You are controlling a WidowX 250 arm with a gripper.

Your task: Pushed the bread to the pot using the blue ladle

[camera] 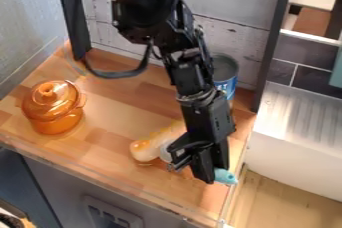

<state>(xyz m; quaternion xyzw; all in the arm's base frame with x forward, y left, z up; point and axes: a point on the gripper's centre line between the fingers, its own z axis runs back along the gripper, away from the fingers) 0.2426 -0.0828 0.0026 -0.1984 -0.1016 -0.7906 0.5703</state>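
Note:
The gripper hangs low over the front right part of the wooden counter, shut on the blue ladle. The tip of the ladle's handle pokes out to the right of the fingers; most of its length is hidden by the gripper. A pale rounded part, perhaps the ladle's bowl, shows between the gripper and the bread. Just left of the gripper lies the bread, a long golden-brown loaf whose right end is covered by the arm. The orange lidded pot stands at the counter's left, apart from the bread.
Behind the arm, near the back wall, stands a blue can. The wooden counter ends at a front edge with a grey cabinet face below. To the right, a white ridged drainboard adjoins a lower wooden area.

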